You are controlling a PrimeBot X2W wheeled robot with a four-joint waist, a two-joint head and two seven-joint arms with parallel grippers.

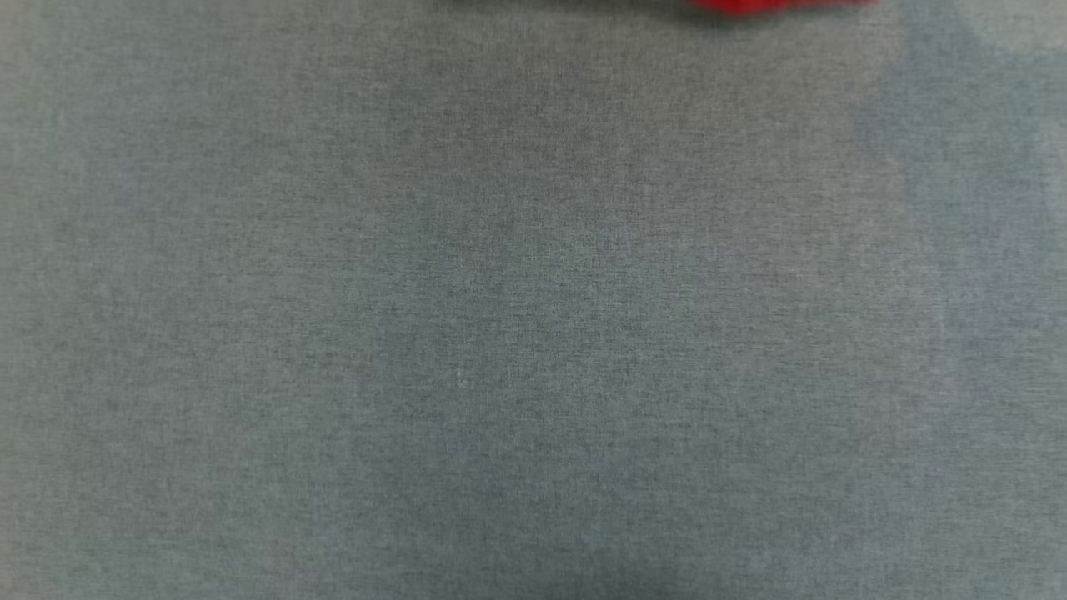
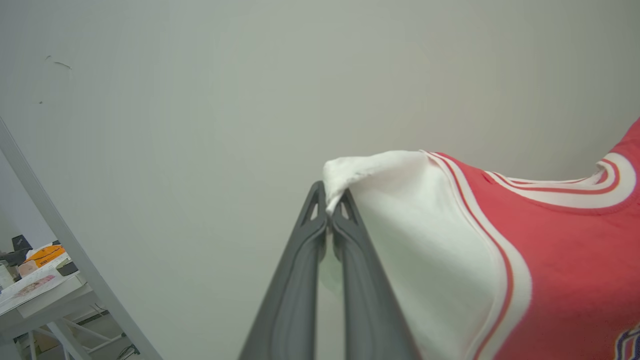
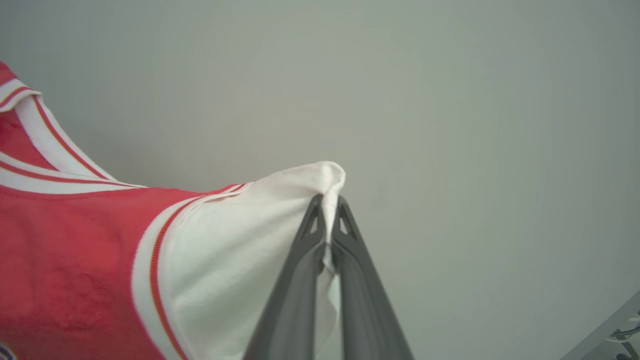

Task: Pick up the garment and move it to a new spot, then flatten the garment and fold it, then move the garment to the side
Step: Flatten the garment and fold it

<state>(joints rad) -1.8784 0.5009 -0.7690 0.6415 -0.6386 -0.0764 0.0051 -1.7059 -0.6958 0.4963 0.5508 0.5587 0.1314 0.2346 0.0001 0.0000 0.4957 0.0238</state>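
Garment [image 2: 550,260], left jaws clenched on one white sleeve edge [image 2: 345,172], right jaws on other, grey surface [image 1: 500,333]

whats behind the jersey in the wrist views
A plain pale wall shows beyond the garment, with a cluttered table at the left wrist view's lower left. Whatever is directly behind the fabric is covered.

Counting one garment [image 2: 560,260], two grippers (left gripper [image 2: 329,210], right gripper [image 3: 329,212]) and one cluttered table [image 2: 47,300] sitting at 8 o'clock.
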